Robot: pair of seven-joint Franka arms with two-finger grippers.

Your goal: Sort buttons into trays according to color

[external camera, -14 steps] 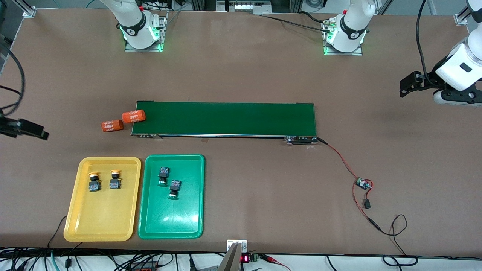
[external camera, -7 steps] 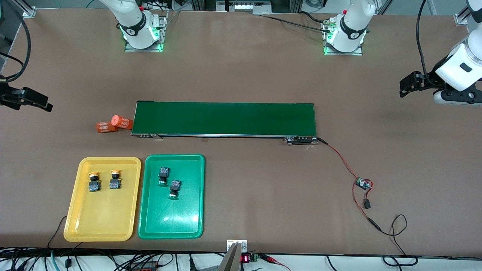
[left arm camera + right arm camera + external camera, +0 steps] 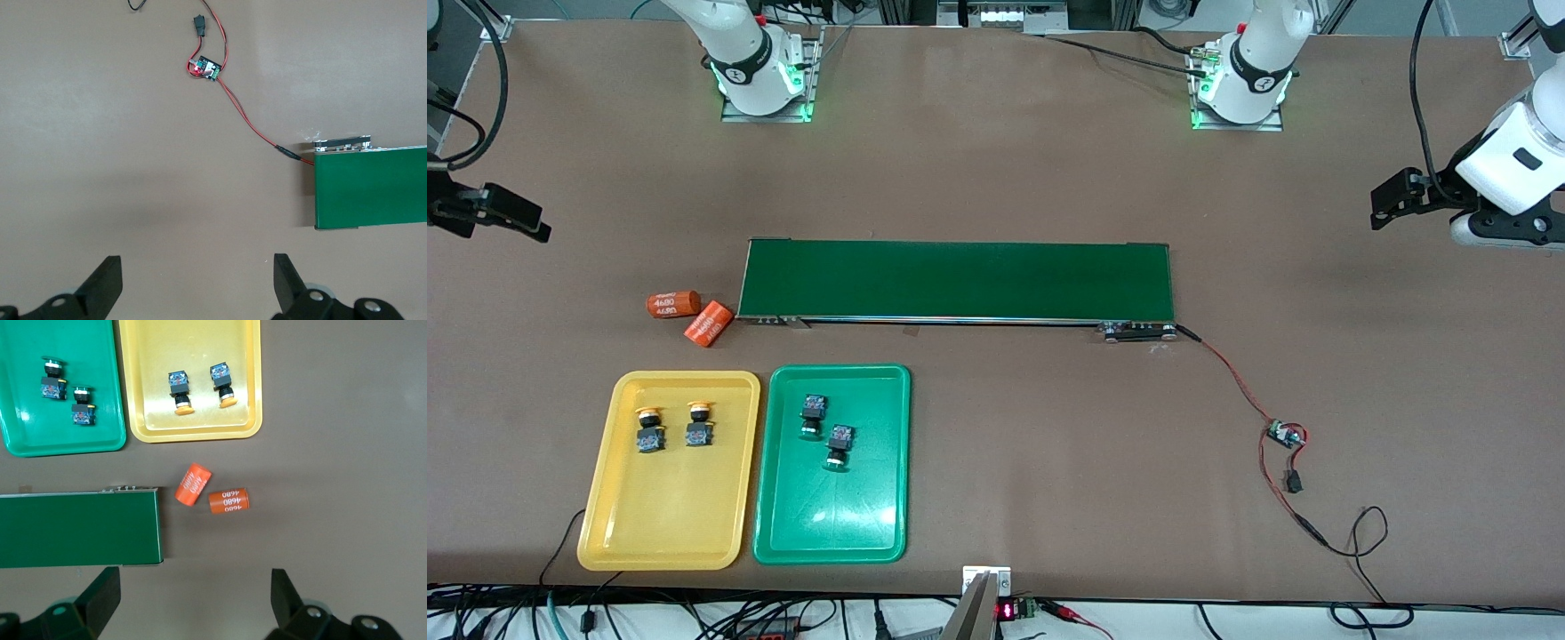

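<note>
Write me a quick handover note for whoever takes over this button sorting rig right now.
Left end effector: open, empty, over bare table off the conveyor belt's end; that arm waits.
Right end effector: open, empty, over the table near the two orange cylinders.
Yellow tray: both yellow-capped buttons lie in it.
Green tray: both green-capped buttons lie in it.
Done: all four buttons match their trays.
Left: nothing seen to sort; the cylinders lie loose on the table beside the belt's end, between it and the yellow tray.
</note>
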